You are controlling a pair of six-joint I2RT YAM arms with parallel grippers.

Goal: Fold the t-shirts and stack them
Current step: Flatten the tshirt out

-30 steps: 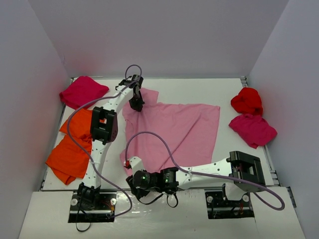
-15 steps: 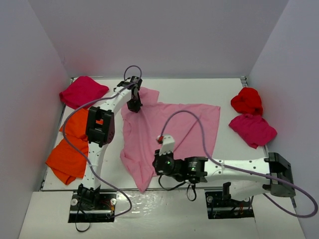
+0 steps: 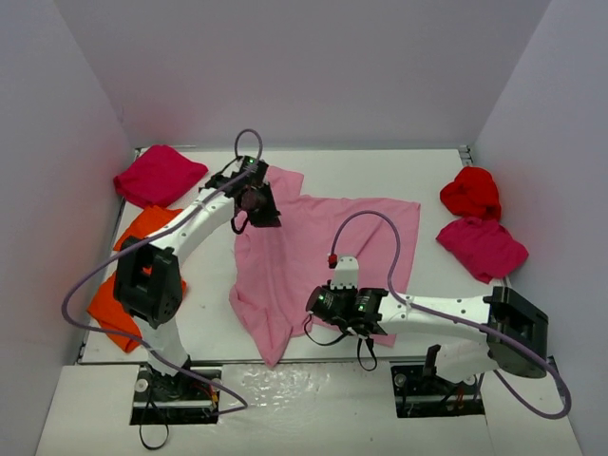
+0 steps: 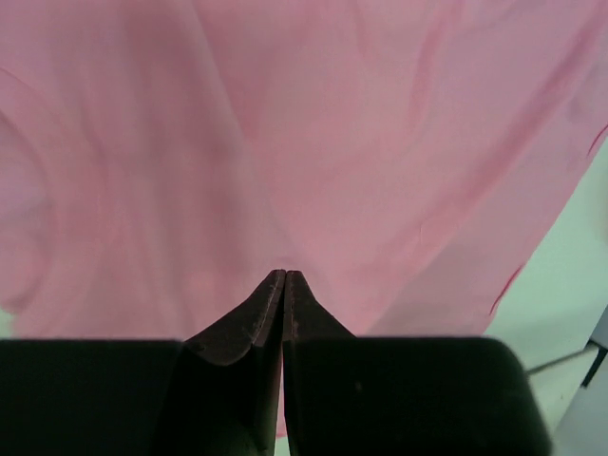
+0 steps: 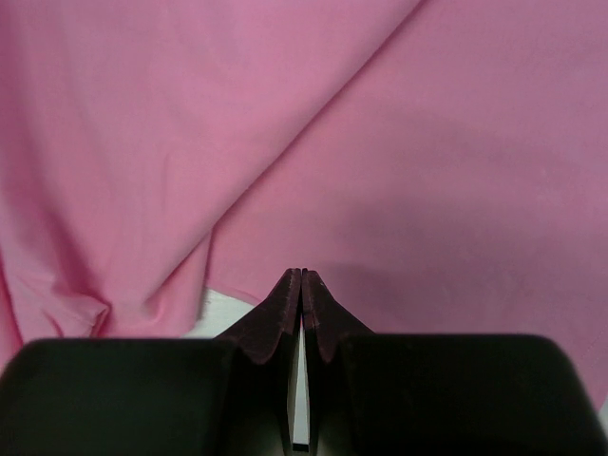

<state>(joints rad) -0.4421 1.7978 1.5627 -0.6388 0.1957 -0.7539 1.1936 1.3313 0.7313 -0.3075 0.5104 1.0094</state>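
Tabletop (image 3: 380,176) — pink t-shirt (image 3: 323,237) in neither gripper (image 4: 284,275) (image 5: 301,273)

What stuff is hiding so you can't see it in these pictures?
- Top view: the left arm covers part of the orange t-shirts, so where one ends is unclear.
- Left wrist view: the pink t-shirt fills the frame; its sleeves and collar are cut off by the edges.
- Right wrist view: the right gripper blocks the bottom with its own body.

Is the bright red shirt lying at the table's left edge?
No, the bright red shirt lies at the right edge of the table, beside a crimson shirt.
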